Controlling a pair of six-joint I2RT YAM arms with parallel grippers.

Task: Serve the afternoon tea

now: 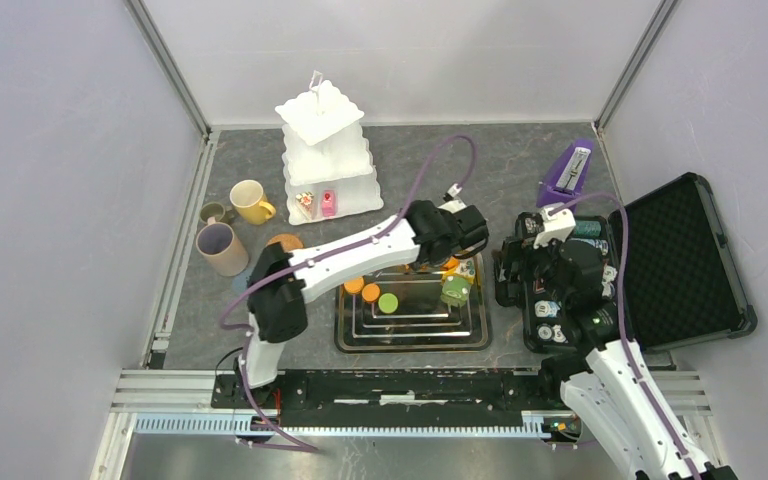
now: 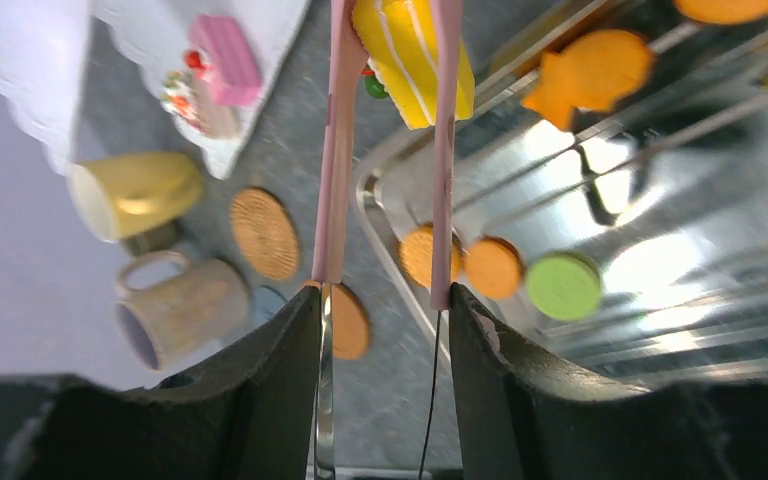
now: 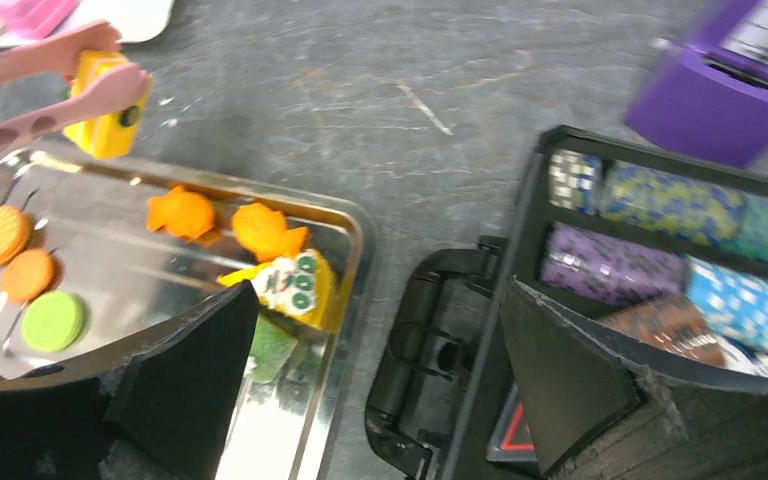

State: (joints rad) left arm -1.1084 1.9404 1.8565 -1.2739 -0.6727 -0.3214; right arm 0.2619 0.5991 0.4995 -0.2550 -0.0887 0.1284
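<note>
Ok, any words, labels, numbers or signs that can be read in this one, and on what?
No text is legible in any view.
Purple metronome: the scale on its white face is too blurred to read.
Poker chips in the black case: printed patterns only, no readable numbers.
Red triangular mark by the case: partly hidden, unreadable.

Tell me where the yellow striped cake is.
Left wrist view: the cake is pinched in the pink tongs held by the left end effector over the tray's far edge, near the fish biscuits.
</note>
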